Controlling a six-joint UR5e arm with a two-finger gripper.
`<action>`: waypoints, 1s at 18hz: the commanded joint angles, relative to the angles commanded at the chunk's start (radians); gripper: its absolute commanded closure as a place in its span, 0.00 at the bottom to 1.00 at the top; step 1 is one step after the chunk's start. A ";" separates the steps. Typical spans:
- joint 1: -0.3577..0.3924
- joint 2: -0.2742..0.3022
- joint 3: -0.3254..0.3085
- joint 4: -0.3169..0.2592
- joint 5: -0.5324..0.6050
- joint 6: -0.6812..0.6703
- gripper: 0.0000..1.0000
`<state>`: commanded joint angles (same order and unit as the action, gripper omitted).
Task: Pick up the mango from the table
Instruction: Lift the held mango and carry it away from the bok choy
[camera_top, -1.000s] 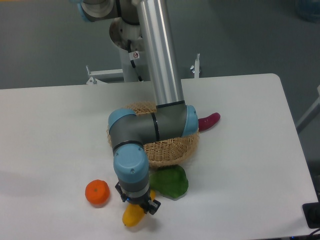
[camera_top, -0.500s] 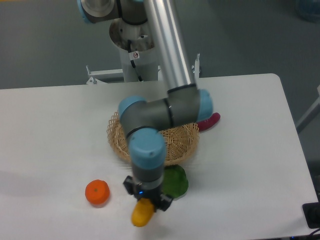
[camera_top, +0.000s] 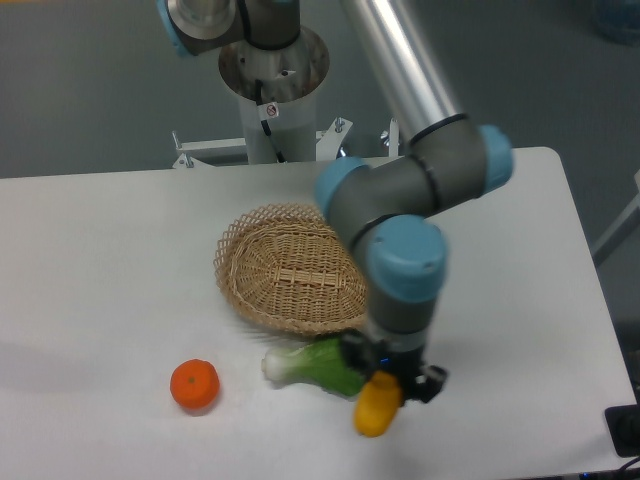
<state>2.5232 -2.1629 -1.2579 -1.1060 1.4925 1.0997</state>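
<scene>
Mango (camera_top: 374, 409), yellow shading to orange, hangs pinched in the tool (camera_top: 392, 383) at the near right part of the white tabletop (camera_top: 110, 260). Its upper end sits between the dark fingers and its lower, rounder end points down toward the near edge. That lower end hangs clear above the surface.

The tool is pressed onto the fruit from both sides, black parts showing to the left and right of its top. Above it stands the blue-capped wrist joint (camera_top: 405, 262), and the grey forearm bends up and back to a silver tube that leaves the frame at the top.

Just left of the mango lies a leafy vegetable (camera_top: 313, 364) with a white stem end pointing left and green leaves toward the tool; its leaves reach under the tool's left side, but the mango is held well above the vegetable. Behind the vegetable sits a woven basket (camera_top: 290, 270), tilted so its open inside faces the camera, its near rim close to the vegetable's stem. An orange (camera_top: 194, 385) rests on the tabletop well to the left, apart from everything else. The arm's base pedestal (camera_top: 272, 90) stands behind the far edge of the tabletop.
</scene>
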 joint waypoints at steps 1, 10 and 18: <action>0.018 -0.002 0.005 -0.002 0.002 0.018 0.75; 0.144 -0.040 0.084 -0.092 0.005 0.273 0.73; 0.164 -0.091 0.210 -0.256 0.041 0.397 0.72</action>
<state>2.6875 -2.2534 -1.0477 -1.3622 1.5340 1.4970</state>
